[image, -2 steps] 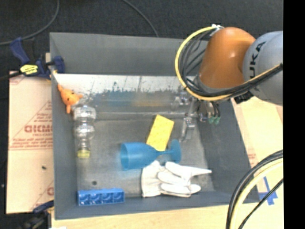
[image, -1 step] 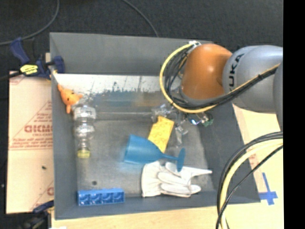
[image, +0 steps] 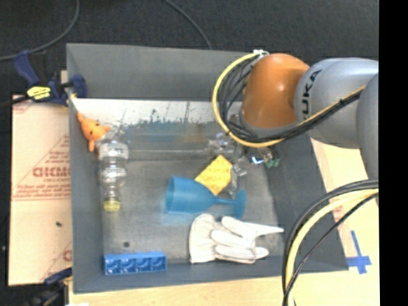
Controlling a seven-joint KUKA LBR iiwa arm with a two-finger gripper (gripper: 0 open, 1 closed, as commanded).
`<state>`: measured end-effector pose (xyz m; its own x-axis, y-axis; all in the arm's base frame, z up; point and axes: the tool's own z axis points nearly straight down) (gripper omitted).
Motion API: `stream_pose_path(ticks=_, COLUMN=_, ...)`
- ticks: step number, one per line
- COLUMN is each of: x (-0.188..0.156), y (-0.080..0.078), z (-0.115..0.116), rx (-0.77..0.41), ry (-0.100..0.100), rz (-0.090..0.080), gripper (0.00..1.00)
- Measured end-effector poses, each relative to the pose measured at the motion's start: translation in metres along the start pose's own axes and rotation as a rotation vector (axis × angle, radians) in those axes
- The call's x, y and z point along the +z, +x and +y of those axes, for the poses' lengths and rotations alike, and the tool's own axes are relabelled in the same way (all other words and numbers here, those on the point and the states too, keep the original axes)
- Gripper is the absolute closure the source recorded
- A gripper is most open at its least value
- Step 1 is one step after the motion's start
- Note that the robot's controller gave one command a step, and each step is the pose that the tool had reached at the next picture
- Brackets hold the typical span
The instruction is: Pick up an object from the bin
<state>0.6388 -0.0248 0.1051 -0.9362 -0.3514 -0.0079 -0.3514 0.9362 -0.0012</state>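
My gripper (image: 229,152) hangs below the arm's orange cover, right of the bin's middle. Just under it and to its left lies a flat yellow square piece (image: 215,174), tilted like a diamond and touching the gripper's lower end. The yellow piece rests against a blue plastic goblet (image: 191,196) that lies on its side, cup to the left and foot to the right. A white glove (image: 224,238) lies in front of the goblet, near the bin's front wall.
A clear plastic bottle (image: 111,171) lies along the left wall, with an orange toy (image: 93,130) behind it in the back left corner. A blue toy brick (image: 135,262) sits at the front left. The arm and its cables cover the bin's back right.
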Motion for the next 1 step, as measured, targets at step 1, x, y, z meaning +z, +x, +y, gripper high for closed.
stream_pose_path(ticks=1, x=-0.0029, y=-0.0093, z=0.0011, rx=-0.204, ry=0.006, rz=-0.007, gripper=0.00)
